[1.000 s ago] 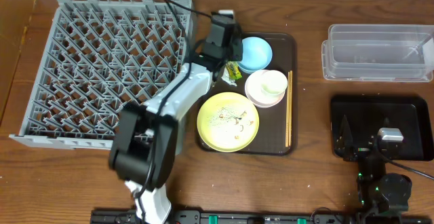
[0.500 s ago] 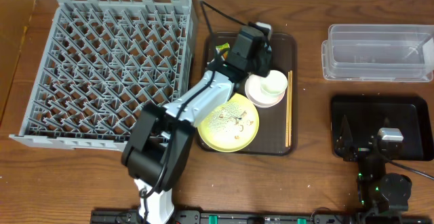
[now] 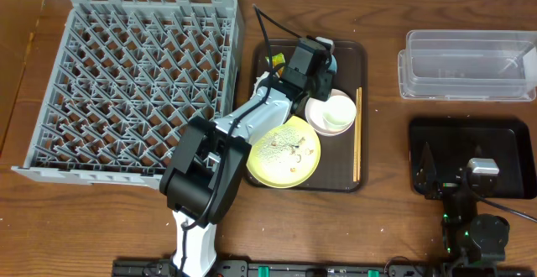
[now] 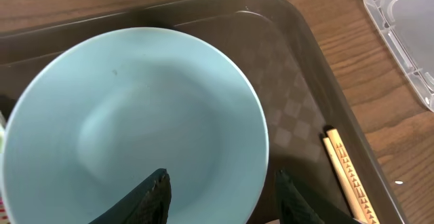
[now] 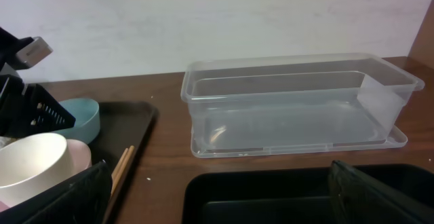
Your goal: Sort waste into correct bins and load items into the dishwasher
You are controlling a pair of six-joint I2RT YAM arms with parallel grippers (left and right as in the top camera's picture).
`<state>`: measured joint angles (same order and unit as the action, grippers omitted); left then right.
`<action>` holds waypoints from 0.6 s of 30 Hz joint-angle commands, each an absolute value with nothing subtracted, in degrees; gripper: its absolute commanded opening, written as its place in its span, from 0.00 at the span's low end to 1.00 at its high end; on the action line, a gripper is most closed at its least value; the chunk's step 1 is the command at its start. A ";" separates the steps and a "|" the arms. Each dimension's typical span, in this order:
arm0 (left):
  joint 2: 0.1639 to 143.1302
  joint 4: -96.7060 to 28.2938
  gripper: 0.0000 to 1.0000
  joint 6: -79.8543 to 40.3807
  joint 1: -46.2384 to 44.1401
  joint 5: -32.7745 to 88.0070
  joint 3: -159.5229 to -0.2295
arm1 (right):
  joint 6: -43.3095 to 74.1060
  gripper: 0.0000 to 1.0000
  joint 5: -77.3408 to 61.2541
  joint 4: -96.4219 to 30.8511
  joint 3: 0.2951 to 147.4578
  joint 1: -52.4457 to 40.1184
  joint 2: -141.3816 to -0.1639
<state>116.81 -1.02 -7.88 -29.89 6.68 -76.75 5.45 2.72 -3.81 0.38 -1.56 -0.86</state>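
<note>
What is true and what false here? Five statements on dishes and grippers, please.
1. The dish rack holds no dishes. True.
2. The yellow plate sits in the dish rack. False: the yellow plate lies on the brown tray.
3. The chopsticks lie along the brown tray's right side. True.
4. The right gripper is shut on the chopsticks. False: it is open and empty, above the black tray.
5. The left gripper has one finger inside the light blue bowl, one outside its rim. True.

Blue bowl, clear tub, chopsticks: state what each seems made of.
Blue bowl: probably ceramic or melamine, smooth satin surface with soft shading. Clear tub: transparent plastic, glossy, see-through walls. Chopsticks: likely wood or bamboo, pale tan, patterned surface.
</note>
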 commanded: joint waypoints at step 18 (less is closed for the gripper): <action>91.37 -34.85 0.85 -7.79 -32.82 22.41 -75.94 | 5.69 0.99 2.70 -4.05 0.32 -1.17 -0.82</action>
